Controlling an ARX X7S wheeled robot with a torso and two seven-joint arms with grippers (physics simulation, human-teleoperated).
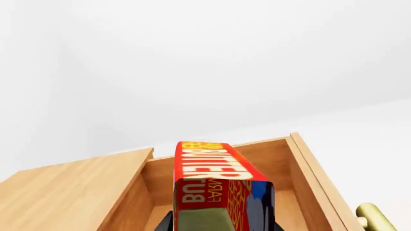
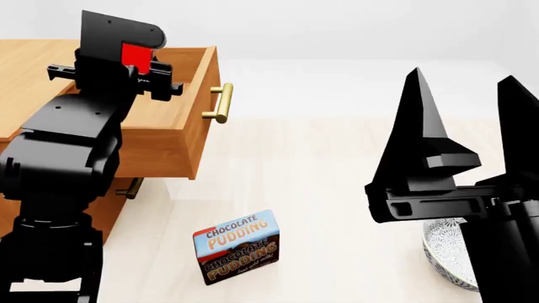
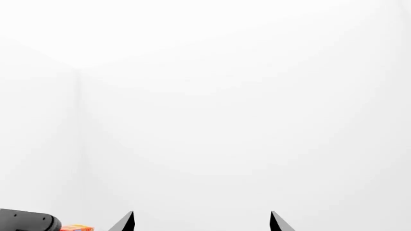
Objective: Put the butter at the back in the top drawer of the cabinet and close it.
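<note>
Red butter (image 1: 215,180) gripped — above open top drawer (image 1: 307,166)

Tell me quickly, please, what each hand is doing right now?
Left hand: closed on the small red rectangular butter box.
Right hand: open, empty.

**Butter box held over the open top drawer**

The small red rectangular butter box (image 1: 215,180), with orange-yellow "BUTTER" lettering, is gripped between the left gripper's (image 1: 222,224) jaws above the light-brown wooden top drawer (image 2: 181,120). That drawer, with its brass bar handle, is pulled out from the light-brown wooden three-drawer cabinet (image 2: 34,76), its interior showing bare wood.
</note>
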